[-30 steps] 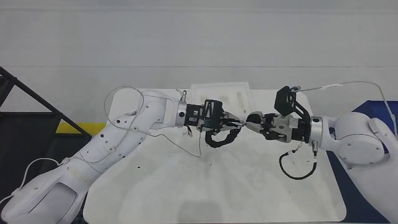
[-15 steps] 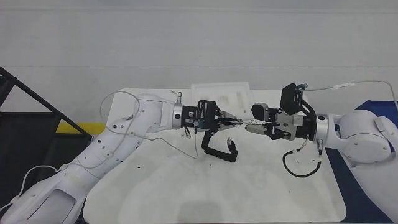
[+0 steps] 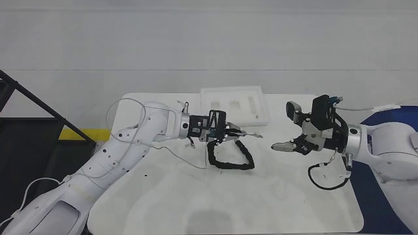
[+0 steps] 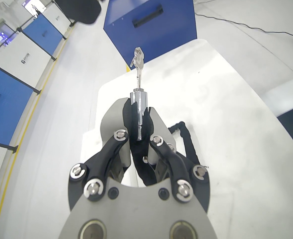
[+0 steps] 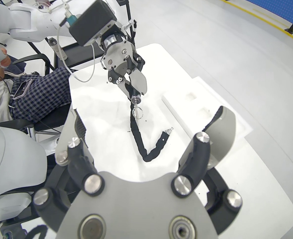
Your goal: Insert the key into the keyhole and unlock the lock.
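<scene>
My left gripper is shut on the chrome lock cylinder, holding it above the white table. The silver key sticks out of the cylinder's keyhole, pointing toward my right arm. From the cylinder the black cable hangs down and curls on the table. Its free metal end lies loose, out of the lock. My right gripper is open and holds nothing, a short way to the right of the key. The right wrist view also has the left gripper and the key.
A white foam tray with shallow recesses lies at the table's far edge behind the grippers. A blue cabinet stands on the floor beyond the table's right end. A black frame stands to the left.
My right gripper let go of the key, opened and drew back to the right. The cable's free end came out of the lock and dropped onto the table. The left gripper shifted slightly left.
</scene>
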Robot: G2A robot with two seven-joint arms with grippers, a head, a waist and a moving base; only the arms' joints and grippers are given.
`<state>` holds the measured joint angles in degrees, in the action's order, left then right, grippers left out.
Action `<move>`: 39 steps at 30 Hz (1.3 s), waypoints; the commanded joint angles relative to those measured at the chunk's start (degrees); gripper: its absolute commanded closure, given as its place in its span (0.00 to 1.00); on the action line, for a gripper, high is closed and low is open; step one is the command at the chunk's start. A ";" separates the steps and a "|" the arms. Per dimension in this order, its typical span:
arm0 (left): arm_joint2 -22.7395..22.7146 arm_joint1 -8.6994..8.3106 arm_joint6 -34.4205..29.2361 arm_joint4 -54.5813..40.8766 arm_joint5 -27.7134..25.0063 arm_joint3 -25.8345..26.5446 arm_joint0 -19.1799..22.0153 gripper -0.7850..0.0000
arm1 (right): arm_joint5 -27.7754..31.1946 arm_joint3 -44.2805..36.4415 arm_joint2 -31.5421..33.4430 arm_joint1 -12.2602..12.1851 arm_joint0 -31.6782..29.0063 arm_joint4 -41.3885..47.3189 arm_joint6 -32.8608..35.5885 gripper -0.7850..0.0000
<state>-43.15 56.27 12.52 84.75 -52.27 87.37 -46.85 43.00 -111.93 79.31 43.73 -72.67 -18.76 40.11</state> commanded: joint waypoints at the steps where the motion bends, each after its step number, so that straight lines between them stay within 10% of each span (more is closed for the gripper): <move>1: -0.31 -0.12 -2.53 -0.07 0.24 -1.03 -0.76 1.00 | 0.75 -0.15 0.30 -0.02 -0.40 -0.74 -0.44 0.00; 20: 1.88 0.95 -6.07 -0.21 -0.83 -15.33 -4.33 1.00 | 4.97 3.29 -5.39 0.89 1.55 -4.68 -2.90 0.00; 22: 2.54 1.34 -5.16 0.51 -0.94 -16.92 -3.76 0.44 | 5.70 4.10 -6.68 1.15 2.49 -5.41 -3.39 0.00; 23: 2.93 1.57 -4.56 0.66 -1.15 -17.58 -3.48 0.00 | 6.02 4.49 -7.31 1.28 3.02 -5.85 -3.61 0.00; 39: 1.29 2.75 6.25 2.16 -5.73 -18.71 6.04 0.00 | 15.00 17.02 -15.05 3.88 14.01 -11.20 -11.90 0.00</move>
<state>-41.75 59.08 19.05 86.44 -58.04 68.37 -41.85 57.96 -96.50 64.85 47.43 -59.72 -29.86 28.63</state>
